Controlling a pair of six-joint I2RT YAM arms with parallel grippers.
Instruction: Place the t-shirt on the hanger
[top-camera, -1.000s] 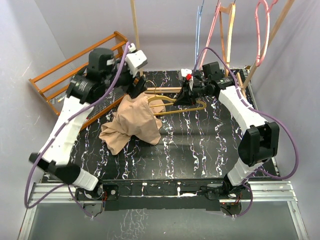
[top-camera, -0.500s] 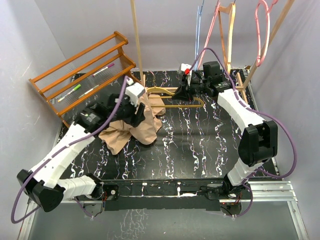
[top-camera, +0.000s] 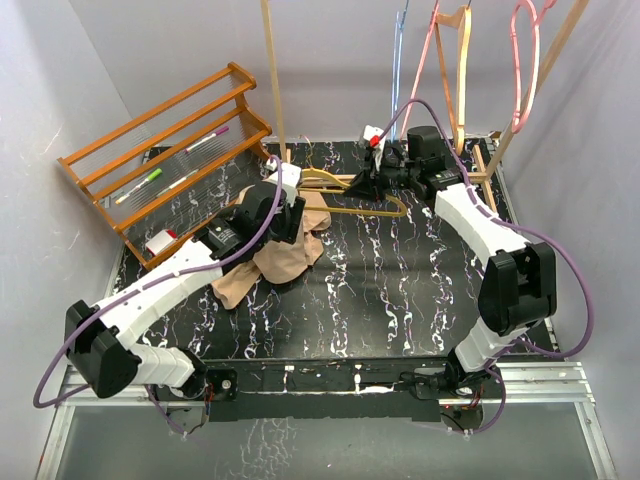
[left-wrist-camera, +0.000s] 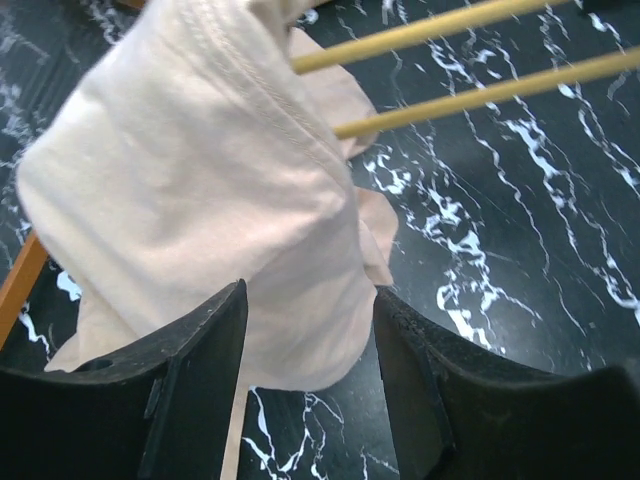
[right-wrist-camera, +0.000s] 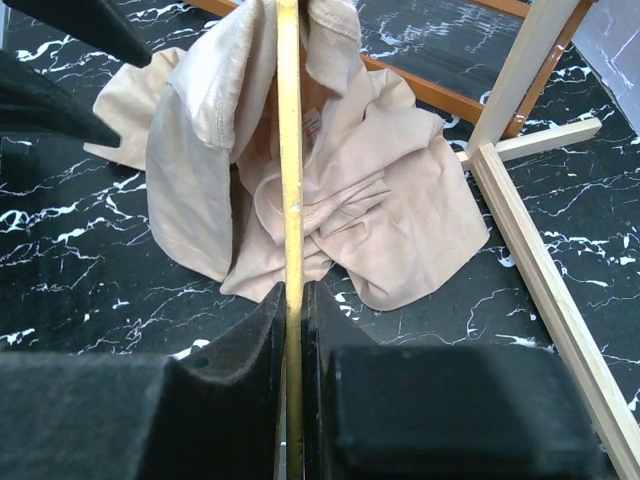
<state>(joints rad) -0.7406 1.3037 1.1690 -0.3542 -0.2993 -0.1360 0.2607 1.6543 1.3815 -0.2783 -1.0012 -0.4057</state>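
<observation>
Reaching diagonally from its near-left base toward the table's middle, the left arm lies low and long, with the left gripper (left-wrist-camera: 310, 300) pointed down at the t-shirt (top-camera: 272, 262). Its fingers stand partly apart with nothing between them; a hanging fold of the cloth is just beyond their tips. The right arm rises along the right side, bends at the elbow and turns left, and the right gripper (right-wrist-camera: 290, 295) is clamped tight on a thin bar of the hanger (top-camera: 388, 211). The hanger's long axis runs left to right across the far half of the table (top-camera: 420, 300), its left end buried in the shirt and its right end free. The shirt sits crumpled left of centre, partly draped over that end, close to the orange wooden rack (top-camera: 150, 150) and a pale wooden post (right-wrist-camera: 535, 300). The widest stretch of bare marbled top lies toward the near edge and the right.
</observation>
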